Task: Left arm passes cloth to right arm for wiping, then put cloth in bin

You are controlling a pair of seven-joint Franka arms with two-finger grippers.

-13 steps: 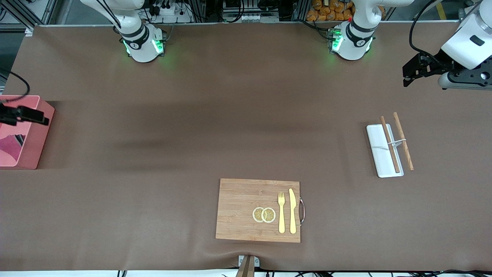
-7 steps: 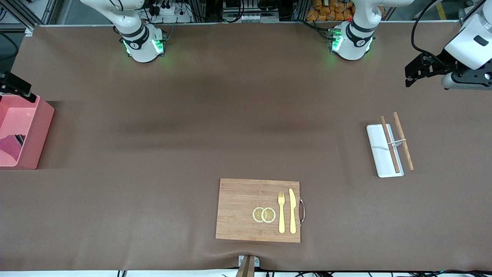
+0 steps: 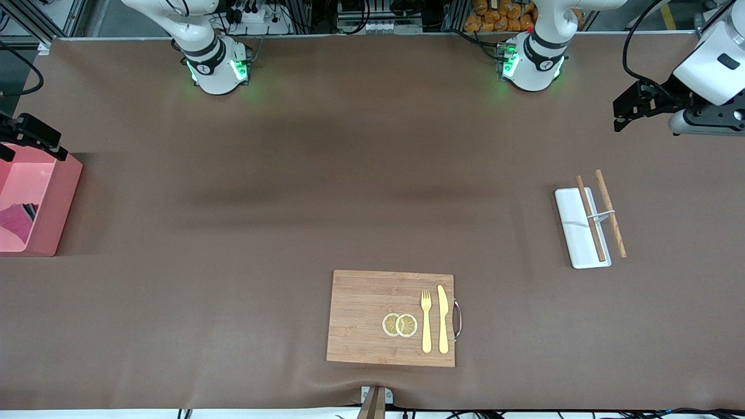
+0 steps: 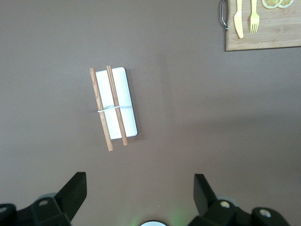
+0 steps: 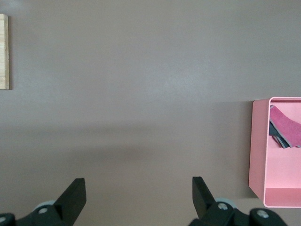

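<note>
1 cloth (image 3: pixel 14 224), 1 bin (image 3: pixel 58 198), 2 chopsticks (image 3: pixel 599 215), 1 cutting board (image 3: pixel 366 317), 2 lemon slices (image 3: pixel 400 325).

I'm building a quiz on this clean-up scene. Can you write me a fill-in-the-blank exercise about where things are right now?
1. The cloth lies inside the ____.
2. The fork and knife rest on the wooden ____.
3. The chopsticks lie across a white ____.
4. The right gripper is empty, its fingers ____.

Missing words: bin; cutting board; tray; open
</note>
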